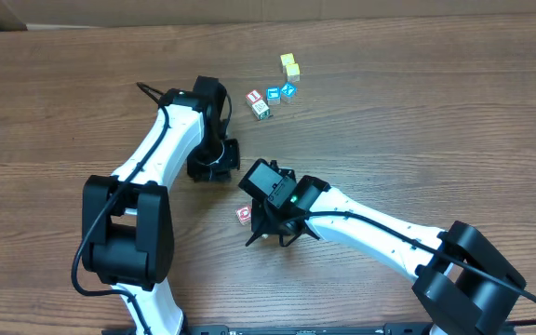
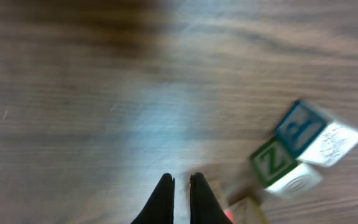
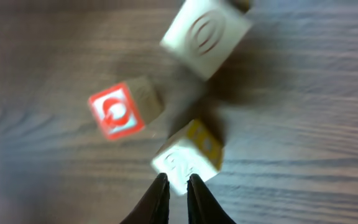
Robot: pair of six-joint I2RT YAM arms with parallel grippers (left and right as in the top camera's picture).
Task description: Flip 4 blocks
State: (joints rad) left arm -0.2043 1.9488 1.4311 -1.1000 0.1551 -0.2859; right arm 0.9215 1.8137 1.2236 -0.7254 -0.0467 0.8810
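- Brown wood-grain bench (image 1: 417, 121) is seen from overhead, with two white arms reaching in from the near edge.
- The left claw (image 1: 214, 166) is lowered over bare wood left of centre. In its wrist view (image 2: 179, 190) the black fingers are pressed together and nothing is held.
- The right claw (image 1: 266, 225) is lowered near the middle of the bench. In its wrist view (image 3: 178, 186) the fingers are drawn to a narrow slit and nothing is gripped between them.
- A red-faced block (image 1: 244, 215) (image 3: 120, 112) lies just left of the right claw, apart from it.
- A white-and-yellow block (image 3: 188, 155) is set directly ahead of the right fingertips; contact cannot be told.
- An oval-marked block (image 3: 205, 34) lies farther ahead, apart from the other two.
- Toward the far side, a red-framed block (image 1: 254, 97) and a grey-marked block (image 1: 261, 110) are placed just beside each other.
- Two blue-faced cubes (image 1: 274, 95) follow to their right, and two yellow cubes (image 1: 288, 61) lie just beyond.
- In the blurred left wrist view, a green Z block (image 2: 272, 160) is seen against a blue-topped cube (image 2: 300, 126), to the right of the fingers.
- Which overhead blocks these match cannot be told.
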